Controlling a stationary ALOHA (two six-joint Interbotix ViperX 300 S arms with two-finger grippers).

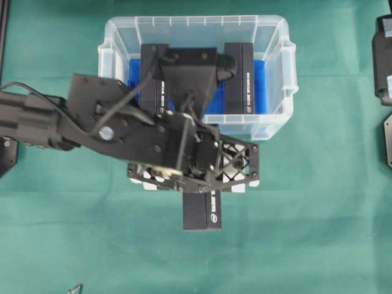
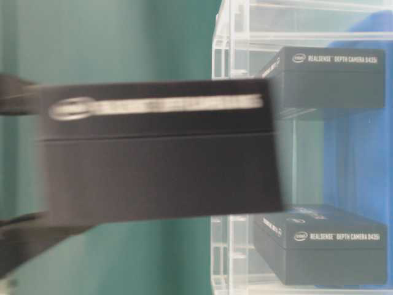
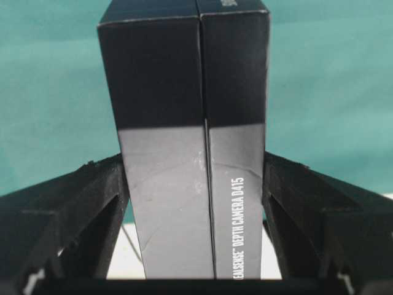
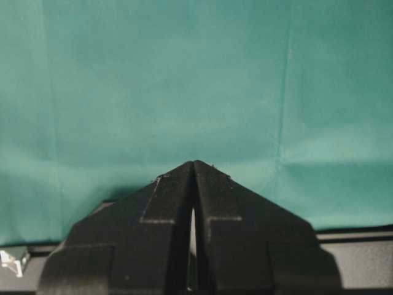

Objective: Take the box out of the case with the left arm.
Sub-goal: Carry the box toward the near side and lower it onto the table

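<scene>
Black cardboard, the box [image 3: 193, 135] sits clamped between my left gripper's [image 3: 195, 215] fingers, held outside the case [image 1: 199, 27] above the green cloth [image 1: 318, 202] just in front of its near wall. Two more boxes [image 1: 240, 76] lie inside on the blue sheet [image 1: 260, 86]. My right gripper [image 4: 193, 169] has its fingers pressed together, holding nothing.

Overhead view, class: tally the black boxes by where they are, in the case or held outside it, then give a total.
Black boxes in the case: 2, left box and right box
Black boxes outside the case, held box in the left tool: 1
Total: 3
</scene>
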